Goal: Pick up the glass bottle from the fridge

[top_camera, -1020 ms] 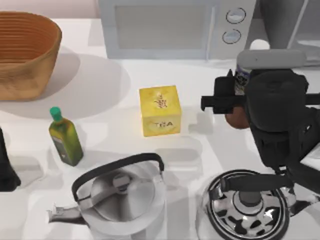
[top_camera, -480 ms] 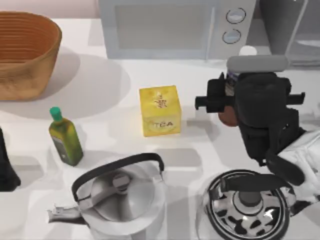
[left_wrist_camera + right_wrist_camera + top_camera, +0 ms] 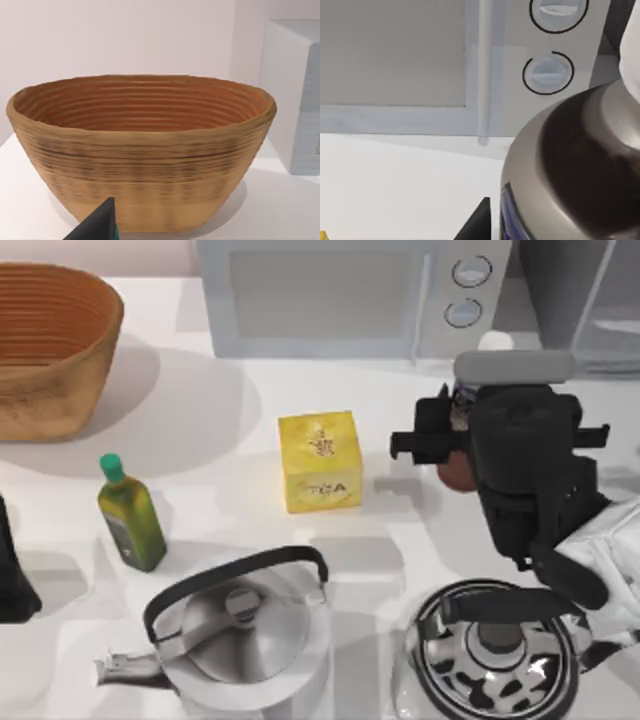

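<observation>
The right pincer (image 3: 455, 435) sits over the right half of the table (image 3: 220, 430), in front of the white microwave (image 3: 330, 295), and is clamped on the glass bottle (image 3: 457, 468). The bottle's reddish-brown body shows just under the dark fingers, between the yellow tea box (image 3: 320, 461) and the arm's black wrist housing. In the right wrist view the glass bottle (image 3: 575, 170) looms close, brown with a blue label edge, with the microwave's 2 round knobs (image 3: 548, 73) behind it. The grey fridge (image 3: 580, 290) stands at the table's far right corner, well apart from the bottle. The left arm is parked at the left edge of the table; its pincer (image 3: 97, 225) shows as a dark fingertip facing the woven basket (image 3: 140, 150), and its opening cannot be told. An olive-yellow bottle with a green cap (image 3: 130, 512) stands left of the tea box. 2 kettles, 1 matte (image 3: 235, 630) and 1 polished (image 3: 490, 655), occupy the near edge.
</observation>
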`<control>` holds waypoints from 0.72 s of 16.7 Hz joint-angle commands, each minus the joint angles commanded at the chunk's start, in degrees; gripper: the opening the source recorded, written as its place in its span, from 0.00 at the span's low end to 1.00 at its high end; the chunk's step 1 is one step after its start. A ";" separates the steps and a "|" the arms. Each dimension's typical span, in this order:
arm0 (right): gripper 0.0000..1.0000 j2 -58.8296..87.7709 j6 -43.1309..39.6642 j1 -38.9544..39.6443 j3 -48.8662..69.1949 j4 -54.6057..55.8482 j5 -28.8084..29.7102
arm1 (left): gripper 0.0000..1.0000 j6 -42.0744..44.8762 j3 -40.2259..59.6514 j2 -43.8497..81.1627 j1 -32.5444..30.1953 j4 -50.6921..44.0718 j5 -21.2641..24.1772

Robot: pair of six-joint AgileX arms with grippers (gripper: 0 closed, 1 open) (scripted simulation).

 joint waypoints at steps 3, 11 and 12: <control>0.53 0.00 0.00 0.00 0.00 0.00 0.00 | 1.00 0.00 0.00 0.00 0.00 0.00 0.00; 1.00 0.00 0.00 0.00 0.00 0.00 0.00 | 1.00 0.00 0.00 0.00 0.00 0.00 0.00; 1.00 0.00 0.00 0.00 0.00 0.00 0.00 | 1.00 0.00 0.00 0.00 0.00 0.00 0.00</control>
